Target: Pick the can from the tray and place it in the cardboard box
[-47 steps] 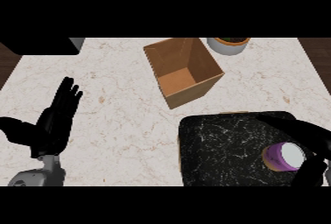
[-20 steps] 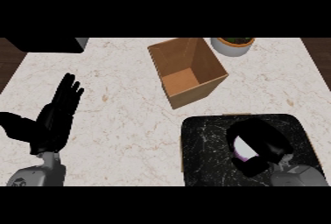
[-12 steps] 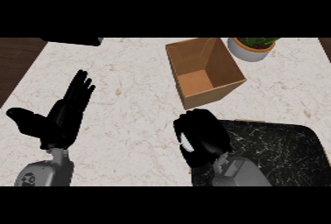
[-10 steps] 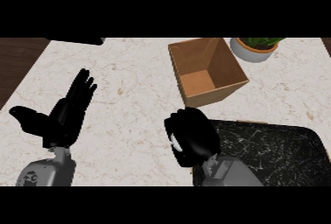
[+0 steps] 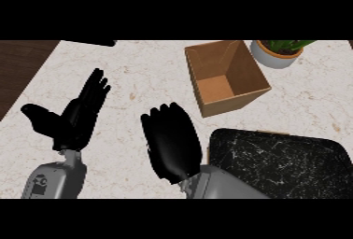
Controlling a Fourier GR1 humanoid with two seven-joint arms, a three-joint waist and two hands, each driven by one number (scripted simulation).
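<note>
The right hand (image 5: 172, 142) is hovering over the pale marbled surface (image 5: 138, 84), just left of the dark tray (image 5: 289, 163) and below the left corner of the box (image 5: 224, 77). Its back is facing the camera and its fingers are lying close together, pointing up the view. Whether they are curling round anything underneath cannot be told, since the palm side is turned away. The can is not showing anywhere; it may be sitting hidden beneath this hand, but the view gives no proof. The visible part of the tray is showing only its dark veined face, and its lower left corner is hidden by the grey right forearm.

The box is standing open near the top middle of the surface, its brown floor showing bare, tilted a little against the surface's edges. A white pot with a green plant (image 5: 278, 51) is standing just right of the box's top corner.

The left hand (image 5: 72, 116) is resting at the left, fingers straight and pointing up, thumb sticking out to the left, touching nothing.
</note>
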